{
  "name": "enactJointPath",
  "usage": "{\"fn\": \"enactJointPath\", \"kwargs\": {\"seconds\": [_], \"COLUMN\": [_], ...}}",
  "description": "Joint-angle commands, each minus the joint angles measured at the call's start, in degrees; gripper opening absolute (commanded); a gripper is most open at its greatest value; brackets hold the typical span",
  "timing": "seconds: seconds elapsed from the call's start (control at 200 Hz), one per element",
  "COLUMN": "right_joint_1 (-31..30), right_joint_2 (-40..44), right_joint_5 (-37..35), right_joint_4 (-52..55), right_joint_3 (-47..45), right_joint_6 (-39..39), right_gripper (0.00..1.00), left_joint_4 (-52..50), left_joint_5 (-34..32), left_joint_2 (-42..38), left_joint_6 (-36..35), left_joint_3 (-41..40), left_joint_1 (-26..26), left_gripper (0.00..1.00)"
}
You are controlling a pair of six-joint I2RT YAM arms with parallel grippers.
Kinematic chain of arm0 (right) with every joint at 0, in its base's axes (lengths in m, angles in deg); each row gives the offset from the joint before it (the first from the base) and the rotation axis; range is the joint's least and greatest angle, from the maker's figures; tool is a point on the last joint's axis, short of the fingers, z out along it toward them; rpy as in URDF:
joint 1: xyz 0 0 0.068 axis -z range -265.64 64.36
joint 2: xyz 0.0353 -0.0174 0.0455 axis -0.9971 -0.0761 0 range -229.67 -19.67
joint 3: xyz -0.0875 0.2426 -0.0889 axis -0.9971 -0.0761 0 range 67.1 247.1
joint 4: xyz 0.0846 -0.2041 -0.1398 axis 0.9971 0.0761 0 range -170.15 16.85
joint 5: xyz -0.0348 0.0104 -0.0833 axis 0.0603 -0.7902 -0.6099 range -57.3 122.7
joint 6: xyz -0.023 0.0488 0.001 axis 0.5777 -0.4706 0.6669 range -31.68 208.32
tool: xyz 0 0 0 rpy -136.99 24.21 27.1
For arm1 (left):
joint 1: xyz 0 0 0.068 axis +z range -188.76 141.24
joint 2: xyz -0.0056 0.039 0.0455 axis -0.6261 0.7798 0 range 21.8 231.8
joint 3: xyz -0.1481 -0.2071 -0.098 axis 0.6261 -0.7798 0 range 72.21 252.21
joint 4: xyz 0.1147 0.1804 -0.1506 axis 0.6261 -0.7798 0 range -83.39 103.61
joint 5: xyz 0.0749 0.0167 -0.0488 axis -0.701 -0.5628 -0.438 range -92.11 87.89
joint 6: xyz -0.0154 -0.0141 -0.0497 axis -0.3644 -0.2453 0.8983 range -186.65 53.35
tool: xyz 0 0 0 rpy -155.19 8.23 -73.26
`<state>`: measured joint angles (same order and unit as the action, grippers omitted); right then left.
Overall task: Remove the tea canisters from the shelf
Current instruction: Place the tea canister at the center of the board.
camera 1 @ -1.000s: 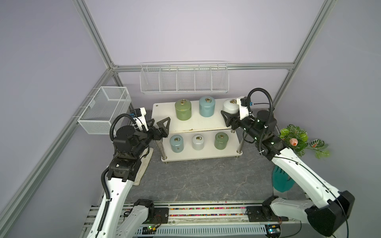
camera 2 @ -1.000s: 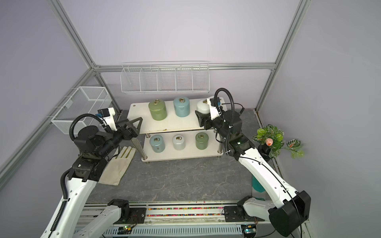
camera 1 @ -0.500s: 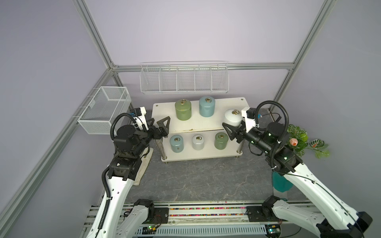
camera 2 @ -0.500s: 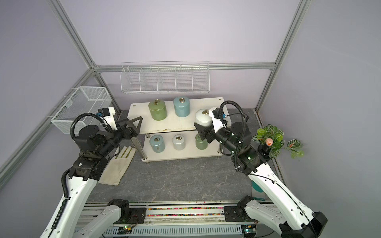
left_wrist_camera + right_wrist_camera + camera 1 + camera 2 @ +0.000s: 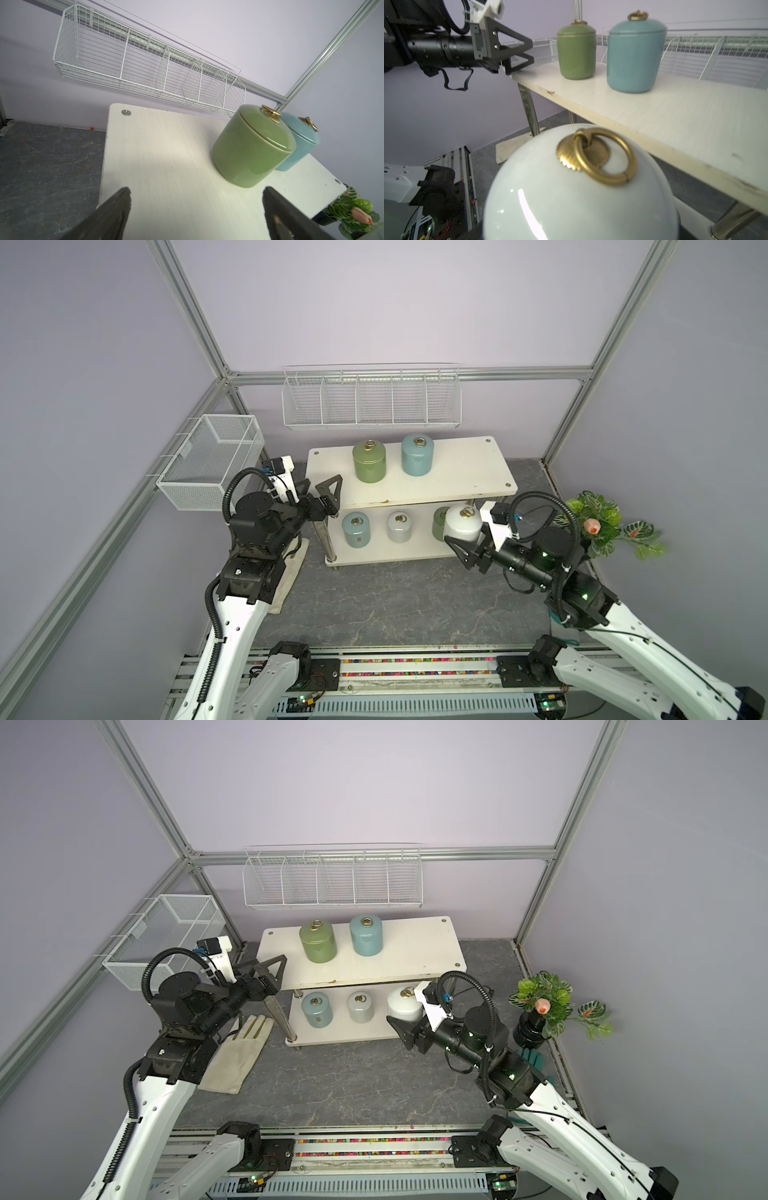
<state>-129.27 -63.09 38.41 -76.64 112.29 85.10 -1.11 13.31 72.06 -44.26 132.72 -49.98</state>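
Observation:
The cream shelf (image 5: 457, 472) carries an olive green canister (image 5: 369, 462) and a pale blue canister (image 5: 417, 455) on its top tier. On the lower tier stand a pale blue one (image 5: 356, 529), a white one (image 5: 399, 526) and a green one (image 5: 437, 522), partly hidden. My right gripper (image 5: 461, 537) is shut on a white canister (image 5: 463, 522), held off the shelf in front of its right end; its domed lid fills the right wrist view (image 5: 571, 197). My left gripper (image 5: 196, 192) is open and empty over the top tier's left end, short of the green canister (image 5: 251, 149).
A white wire rack (image 5: 371, 402) hangs on the back wall above the shelf. A white mesh basket (image 5: 212, 460) is fixed to the left wall. A potted plant (image 5: 602, 522) stands at the right. A cream glove (image 5: 237, 1052) lies on the floor at the left.
My right gripper has carried the white canister off the right end of the top tier, forward and down. The left arm has not moved.

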Motion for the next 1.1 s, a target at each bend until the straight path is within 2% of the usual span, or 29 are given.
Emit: {"fn": "enactJointPath", "kwargs": {"seconds": [0.0,0.375,0.74,1.1], "right_joint_1": [-0.96,-1.34,-1.29,-1.30], "right_joint_2": [1.90,0.65,-8.73,-19.36], "right_joint_5": [-1.95,-3.86,-6.03,-4.34], "right_joint_4": [-6.23,-21.64,-35.31,-43.35], "right_joint_3": [-4.70,-21.57,-30.33,-33.05], "right_joint_6": [-3.20,-6.96,-8.55,-9.69], "right_gripper": [0.69,0.68,0.68,0.67], "left_joint_4": [-3.61,-4.00,-3.87,-3.81], "left_joint_5": [0.27,-0.55,-1.23,-2.04], "left_joint_2": [0.55,1.18,2.38,2.76], "left_joint_6": [0.64,0.88,0.98,1.07], "left_joint_3": [0.45,0.84,1.62,1.80], "left_joint_1": [-0.11,-0.11,-0.12,-0.17], "left_gripper": [1.00,1.00,1.00,1.00]}}
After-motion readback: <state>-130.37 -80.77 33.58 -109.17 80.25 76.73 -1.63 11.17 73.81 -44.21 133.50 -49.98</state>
